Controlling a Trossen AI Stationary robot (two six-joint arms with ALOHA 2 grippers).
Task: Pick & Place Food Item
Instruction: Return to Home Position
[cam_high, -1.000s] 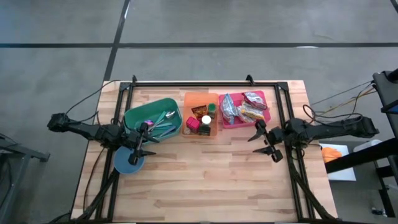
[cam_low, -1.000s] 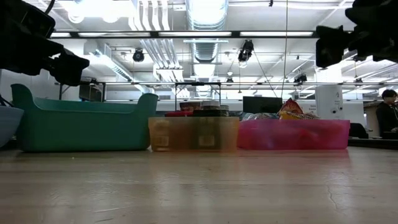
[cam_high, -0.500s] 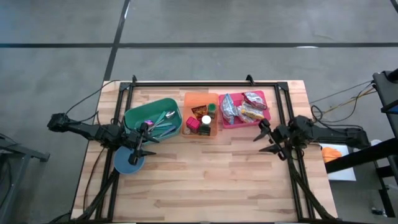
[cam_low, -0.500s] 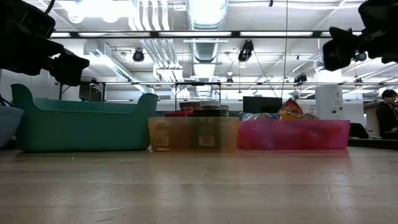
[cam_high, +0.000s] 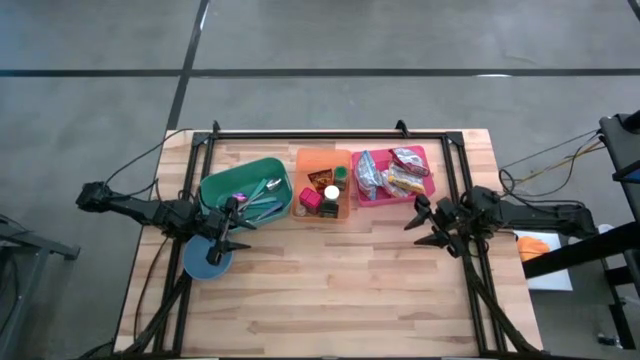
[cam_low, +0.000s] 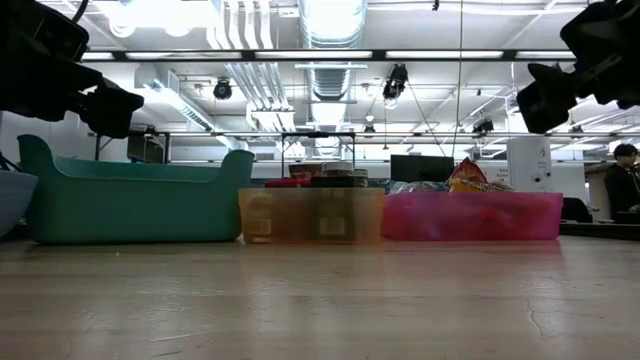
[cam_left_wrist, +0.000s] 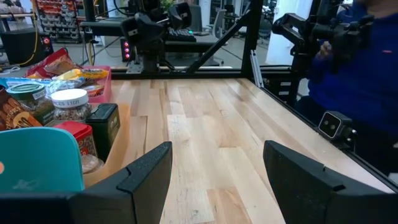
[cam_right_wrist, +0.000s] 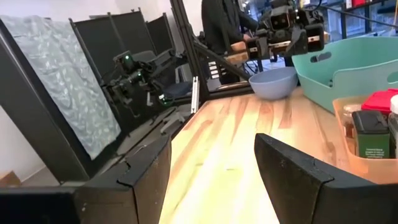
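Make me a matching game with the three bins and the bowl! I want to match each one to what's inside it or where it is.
Things:
1. green bin
2. orange bin
3. pink bin
4. blue bowl

Clues:
A. holds snack packets
B. holds a spoon
C. holds jars and small tins
D. sits on the table by itself, in front of the row of bins

Right pairs: 1-B, 2-C, 3-A, 4-D.
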